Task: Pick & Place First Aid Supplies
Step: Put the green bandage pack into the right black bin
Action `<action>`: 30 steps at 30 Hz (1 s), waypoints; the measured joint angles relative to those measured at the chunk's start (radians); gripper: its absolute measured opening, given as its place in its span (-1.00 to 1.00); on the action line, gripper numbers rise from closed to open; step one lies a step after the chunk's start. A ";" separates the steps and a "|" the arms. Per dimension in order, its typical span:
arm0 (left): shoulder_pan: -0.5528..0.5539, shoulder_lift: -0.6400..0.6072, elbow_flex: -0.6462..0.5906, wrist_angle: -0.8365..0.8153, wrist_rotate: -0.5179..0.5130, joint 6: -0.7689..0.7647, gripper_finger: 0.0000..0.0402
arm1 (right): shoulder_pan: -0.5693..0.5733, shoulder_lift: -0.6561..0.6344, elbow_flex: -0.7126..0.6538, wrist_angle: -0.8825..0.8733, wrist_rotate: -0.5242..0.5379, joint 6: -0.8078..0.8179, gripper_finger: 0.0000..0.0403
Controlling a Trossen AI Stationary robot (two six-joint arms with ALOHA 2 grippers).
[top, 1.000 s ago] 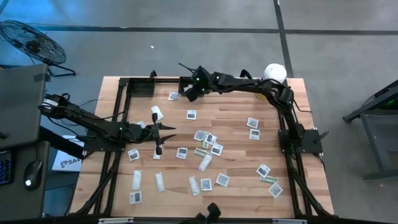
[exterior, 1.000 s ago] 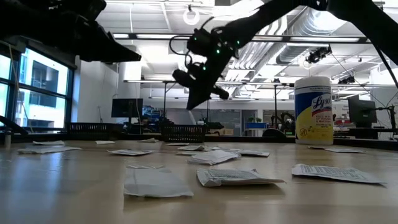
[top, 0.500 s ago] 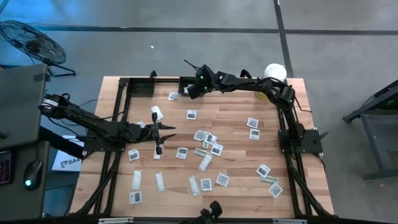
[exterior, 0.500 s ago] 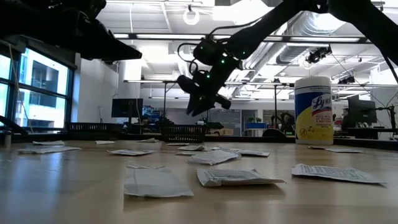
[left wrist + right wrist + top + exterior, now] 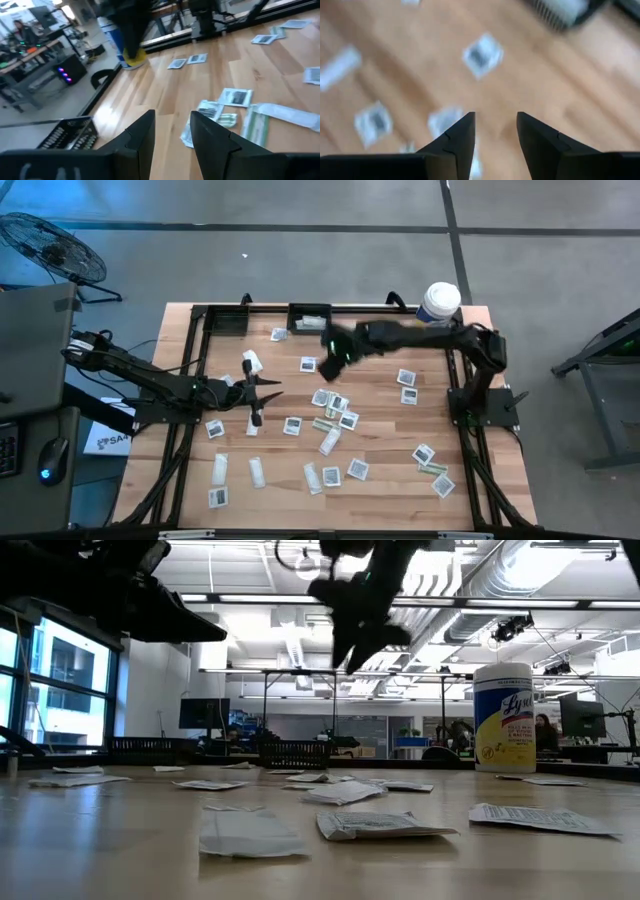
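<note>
The first aid supplies are small flat packets scattered over the wooden table: white squares such as one (image 5: 308, 364) and a cluster (image 5: 331, 402), and narrow strips (image 5: 256, 471). My right gripper (image 5: 328, 360) (image 5: 495, 134) hangs open above the table's far middle, pointing steeply down over a square packet (image 5: 481, 54), with nothing between its fingers. My left gripper (image 5: 268, 392) (image 5: 172, 135) waits open at the left, pointing about level toward the cluster (image 5: 220, 112). White packets lie in the black basket (image 5: 310, 317).
A white tub with a yellow label (image 5: 441, 300) (image 5: 503, 717) stands at the far right corner. A black frame (image 5: 195, 360) runs along the table's edges. More packets lie near the front (image 5: 375, 825) and at the right (image 5: 433, 470).
My right gripper has left the black basket at the far edge, swinging toward the table's middle and right and rising. It now tips more steeply down. The basket, hidden by it before, now shows white packets inside. My left arm has kept still.
</note>
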State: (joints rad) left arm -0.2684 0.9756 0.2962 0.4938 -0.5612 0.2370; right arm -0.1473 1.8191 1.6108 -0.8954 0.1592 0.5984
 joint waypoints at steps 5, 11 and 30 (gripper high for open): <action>0.000 0.000 0.000 0.000 -0.033 0.002 -0.40 | 0.226 0.001 -0.010 -0.295 0.025 0.391 -0.29; 0.000 0.000 0.000 -0.003 -0.032 0.002 -0.40 | 0.503 -0.018 -0.159 -0.391 -0.086 0.865 -0.28; 0.000 0.002 0.000 0.014 -0.025 -0.006 -0.40 | 0.740 -0.129 -0.571 -0.107 -0.381 1.412 -0.30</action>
State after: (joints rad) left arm -0.2684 0.9771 0.2962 0.5076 -0.5865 0.2310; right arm 0.5924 1.6897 1.0396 -1.0020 -0.2215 2.0107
